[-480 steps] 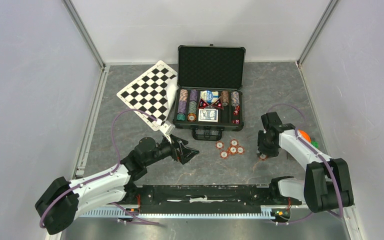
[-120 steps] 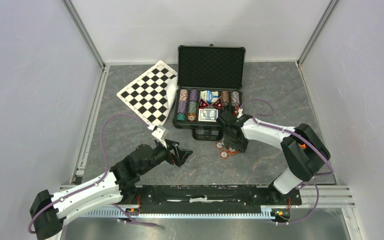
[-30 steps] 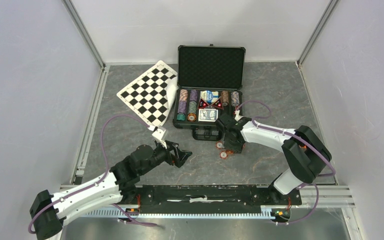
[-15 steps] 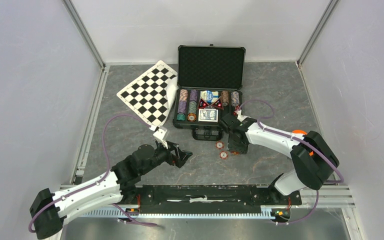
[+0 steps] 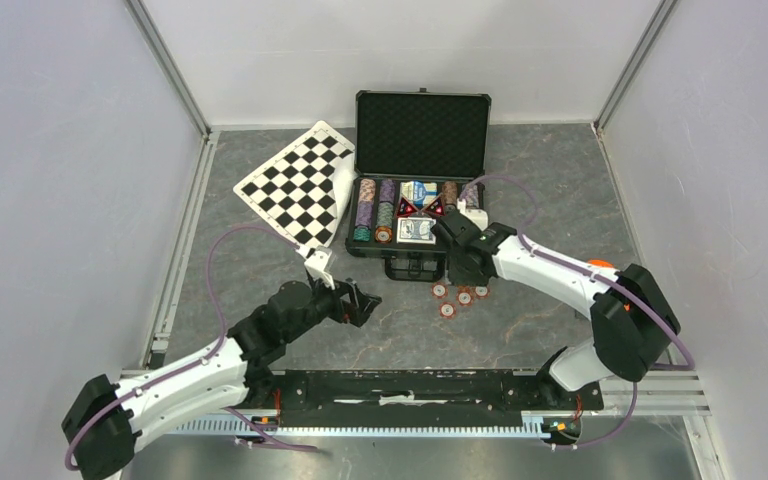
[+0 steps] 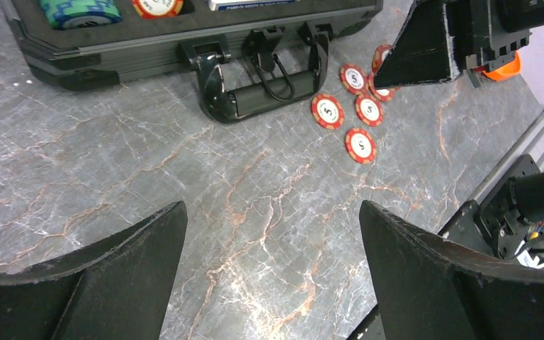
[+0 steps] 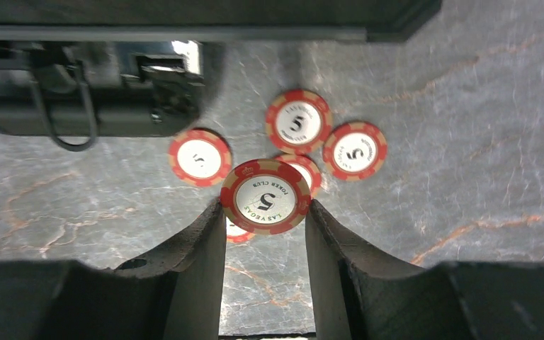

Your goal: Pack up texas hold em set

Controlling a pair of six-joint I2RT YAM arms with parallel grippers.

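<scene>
Left arm (image 5: 192, 366): lies low, stretched from its base at 7 o'clock toward 2 o'clock, wrist roughly level. Left gripper (image 6: 273, 212): jaws spread wide, nothing between them. Right arm (image 5: 550, 272): elbow folded out at 4 o'clock, forearm reaching toward 10 o'clock, wrist pitched down. Right gripper (image 7: 265, 211): fingers point downward, partly closed, pinching one poker chip (image 7: 265, 197) by its rim, held flat.

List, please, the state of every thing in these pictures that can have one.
case: open, lid upright, partly filled.
right gripper: fingers shut on a red chip, lifted off the table.
left gripper: fingers wide open, empty.
loose chips: lying flat on the table by the handle.
checkered board: unfolded, right edge curled over.
</scene>
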